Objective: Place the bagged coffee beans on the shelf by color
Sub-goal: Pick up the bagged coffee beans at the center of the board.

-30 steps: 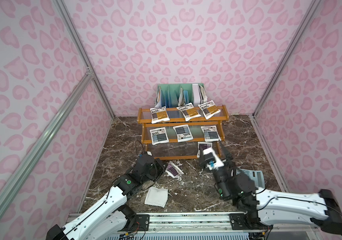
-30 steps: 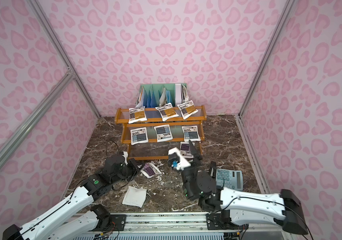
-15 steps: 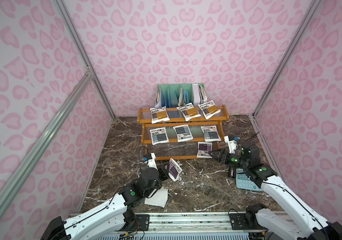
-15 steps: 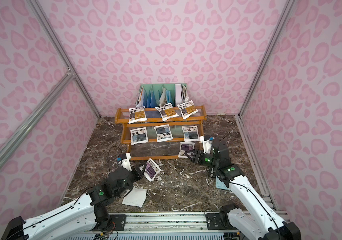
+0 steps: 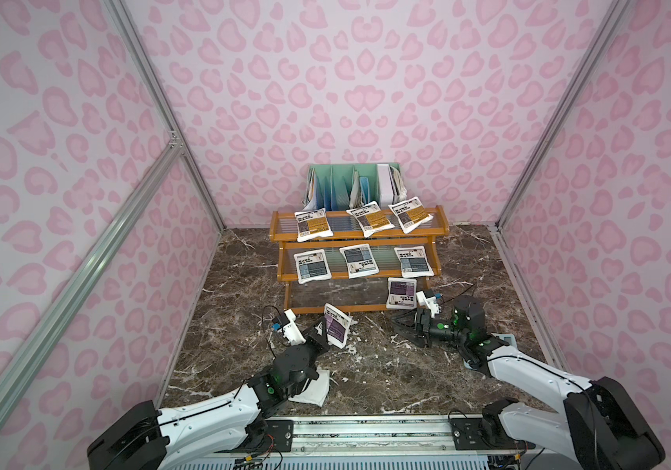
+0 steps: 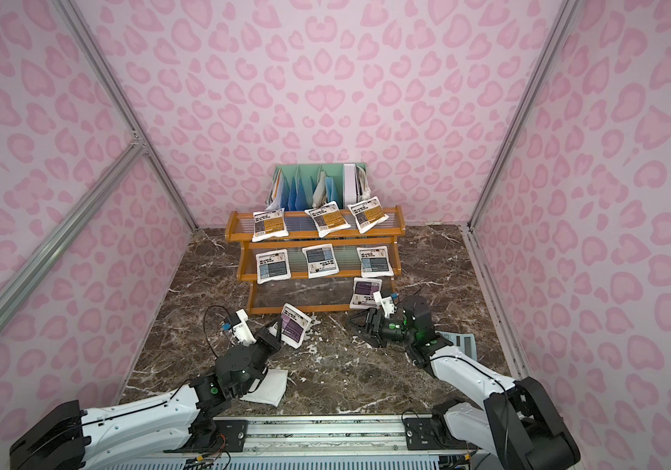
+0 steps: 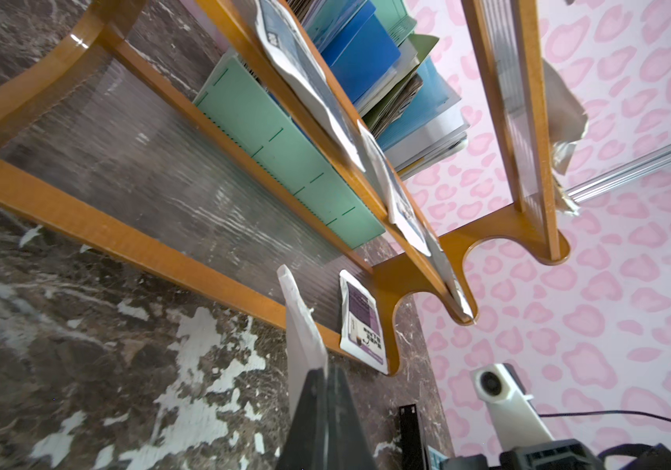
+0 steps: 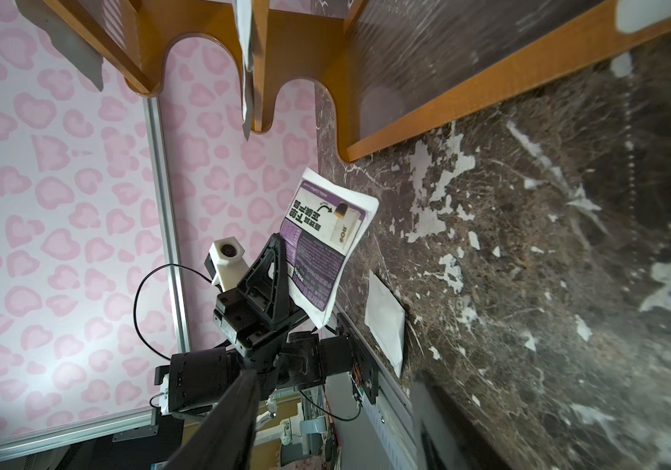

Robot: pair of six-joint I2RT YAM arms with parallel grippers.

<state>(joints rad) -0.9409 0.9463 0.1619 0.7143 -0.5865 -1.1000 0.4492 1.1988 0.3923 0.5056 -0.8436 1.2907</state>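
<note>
My left gripper (image 5: 321,326) is shut on the edge of a purple-labelled bag of coffee beans (image 5: 337,330), held upright just above the floor before the shelf (image 5: 277,228). In the left wrist view this held bag (image 7: 300,333) shows edge-on between the shut fingers. My right gripper (image 5: 402,325) is open and empty, low over the floor right of that bag. Another purple bag (image 5: 401,293) lies at the right end of the bottom tier. Three orange-yellow bags (image 5: 312,224) fill the top tier, three blue bags (image 5: 358,261) the middle. A white-backed bag (image 5: 311,390) lies on the floor under my left arm.
A mint-green divider rack (image 5: 350,185) with papers stands behind the shelf. A calculator (image 5: 505,337) lies on the floor under my right arm. Pink patterned walls close in the marble floor (image 5: 387,366) on three sides.
My right gripper has come down lower and closed a little. My left gripper has turned its purple bag.
</note>
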